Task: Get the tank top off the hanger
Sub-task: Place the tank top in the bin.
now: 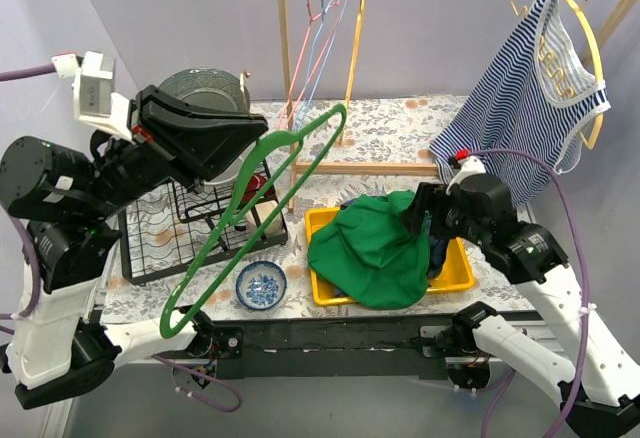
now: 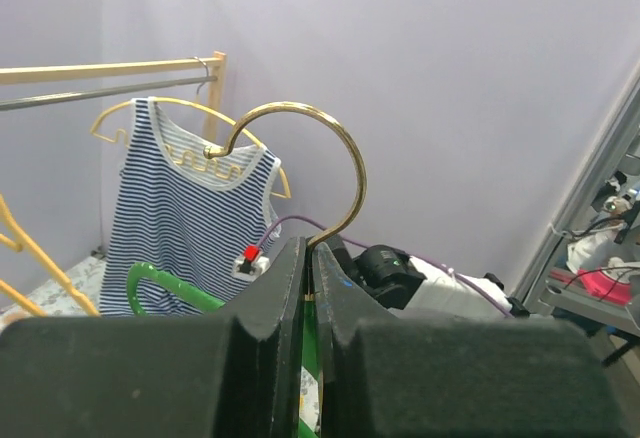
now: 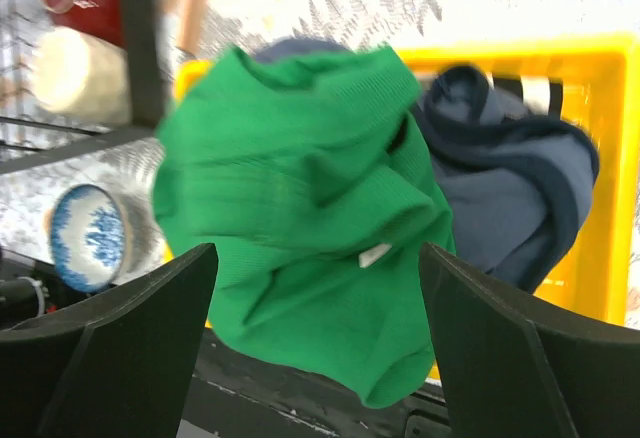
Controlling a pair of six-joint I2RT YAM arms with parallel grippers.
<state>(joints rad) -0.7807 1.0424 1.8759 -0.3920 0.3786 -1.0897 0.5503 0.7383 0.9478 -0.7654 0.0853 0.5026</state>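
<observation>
A green tank top (image 1: 370, 248) lies crumpled over the yellow bin (image 1: 455, 278), off any hanger. It fills the right wrist view (image 3: 300, 198). My right gripper (image 1: 420, 213) hovers just above it, open and empty (image 3: 315, 253). My left gripper (image 1: 258, 146) is shut on the neck of a bare green hanger (image 1: 338, 111) and holds it up at a slant over the table's left side. The hanger's gold hook (image 2: 290, 107) rises from between the closed jaws (image 2: 310, 258). A blue-striped tank top (image 1: 530, 108) hangs on a yellow hanger (image 1: 590, 48) at the rail's right end.
A navy garment (image 3: 510, 178) lies in the bin under the green top. A black wire dish rack (image 1: 150, 248) stands at the left, with a blue patterned bowl (image 1: 262, 285) in front of it. Thin pink and blue hangers (image 1: 310, 38) hang on the wooden clothes rack (image 1: 285, 58).
</observation>
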